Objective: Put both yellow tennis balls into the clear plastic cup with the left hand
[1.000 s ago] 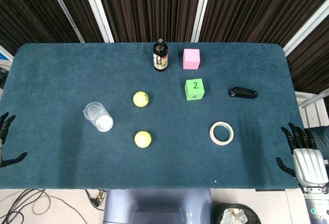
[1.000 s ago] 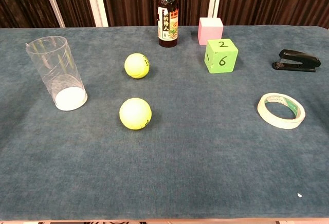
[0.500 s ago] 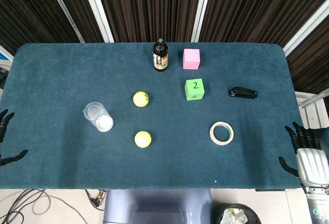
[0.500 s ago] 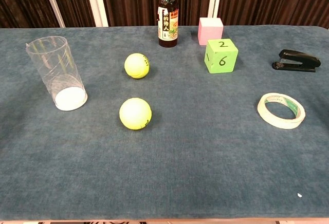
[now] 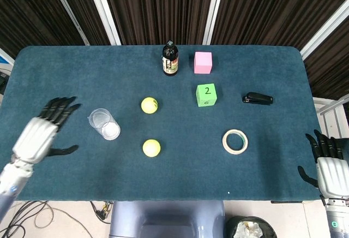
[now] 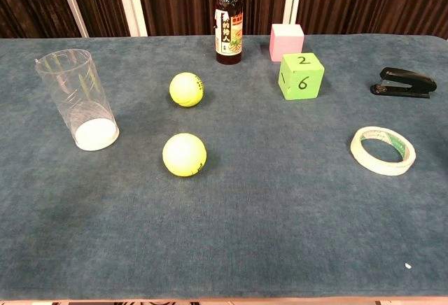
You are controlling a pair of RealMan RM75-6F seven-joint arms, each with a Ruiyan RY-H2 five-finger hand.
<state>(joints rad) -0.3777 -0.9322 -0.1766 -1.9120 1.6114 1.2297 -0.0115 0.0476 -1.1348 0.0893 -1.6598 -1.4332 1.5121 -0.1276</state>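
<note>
A clear plastic cup (image 5: 103, 124) stands upright and empty at the left of the frame. Two fuzzy yellow tennis balls lie apart to its right: one (image 5: 149, 105) left of centre, the other (image 5: 151, 148) just below it, nearer the bottom edge.

And here comes the left hand (image 5: 39, 134)! A second ago only its dark fingertips showed at the table's (image 5: 65, 74) left edge in the head view; now the whole hand, with part of its forearm, is out over the blue surface, fingers spread, nothing in them. It sits just left of the cup (image 5: 103, 123), near it but not touching. Over on the other side, the right hand (image 5: 330, 171) has barely moved, and about as much of it reaches over the table edge as before. The chest view shows neither hand, same as earlier.
</note>
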